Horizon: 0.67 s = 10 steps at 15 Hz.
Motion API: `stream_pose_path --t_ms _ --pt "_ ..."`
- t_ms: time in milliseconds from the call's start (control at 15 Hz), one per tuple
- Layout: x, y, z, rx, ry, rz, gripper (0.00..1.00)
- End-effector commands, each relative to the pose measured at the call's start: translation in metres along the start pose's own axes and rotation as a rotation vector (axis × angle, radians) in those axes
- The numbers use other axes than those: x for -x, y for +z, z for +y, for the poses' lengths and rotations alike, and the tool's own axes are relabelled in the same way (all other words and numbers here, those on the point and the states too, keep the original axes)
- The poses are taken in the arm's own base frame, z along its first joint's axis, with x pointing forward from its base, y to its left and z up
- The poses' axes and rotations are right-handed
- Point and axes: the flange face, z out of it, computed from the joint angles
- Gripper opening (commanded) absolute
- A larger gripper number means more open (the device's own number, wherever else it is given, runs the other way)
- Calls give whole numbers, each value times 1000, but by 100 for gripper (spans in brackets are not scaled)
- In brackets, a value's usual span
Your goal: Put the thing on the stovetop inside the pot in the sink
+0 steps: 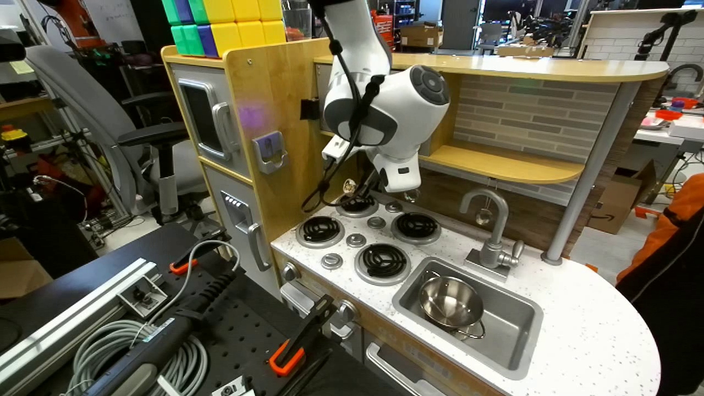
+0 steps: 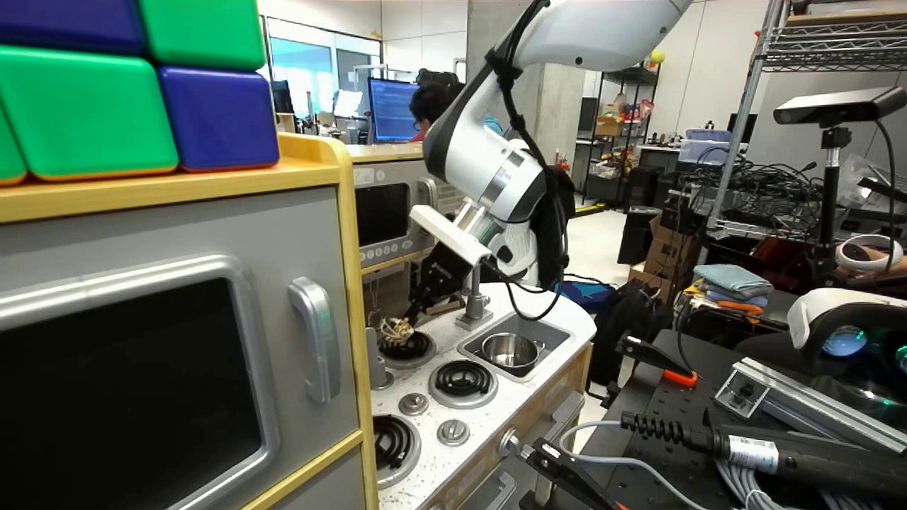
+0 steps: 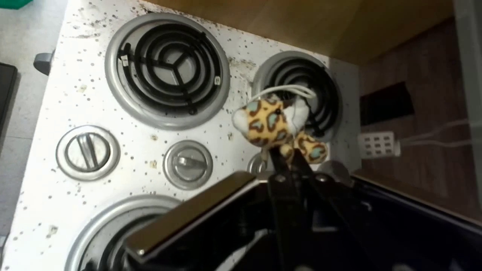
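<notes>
A small plush toy with yellow and brown leopard spots, white patches and a white cord loop (image 3: 269,122) is pinched at the tips of my gripper (image 3: 288,152) in the wrist view. The toy also shows in both exterior views (image 1: 349,187) (image 2: 397,331), where it appears just above a back burner of the white stovetop (image 1: 350,278). The fingers are shut on a small part of the toy; most of it hangs outside them. The shiny steel pot (image 1: 451,302) sits in the silver sink (image 1: 514,335), leaning slightly, with nothing seen inside. The pot also shows beside the stovetop (image 2: 510,350).
The curved faucet (image 1: 498,225) stands behind the sink. A wooden side panel (image 1: 280,110) borders the stovetop, and a shelf (image 1: 506,161) overhangs the back. Small utensils hang below it (image 1: 483,215). A white perforated object (image 3: 378,145) is near the gripper. Burners and knobs rise from the stovetop.
</notes>
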Motion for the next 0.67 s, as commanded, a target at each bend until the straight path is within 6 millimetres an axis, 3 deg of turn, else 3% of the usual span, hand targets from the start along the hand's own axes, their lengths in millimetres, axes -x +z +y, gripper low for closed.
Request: stream_pose_path --t_ms 0,200,333,600 --pt "-26 -62 26 -41 140 68 2" --pt "-67 -95 52 1 261 216 2" --pt "-89 -107 63 26 330 299 2" --pt "-110 -118 70 79 472 404 2"
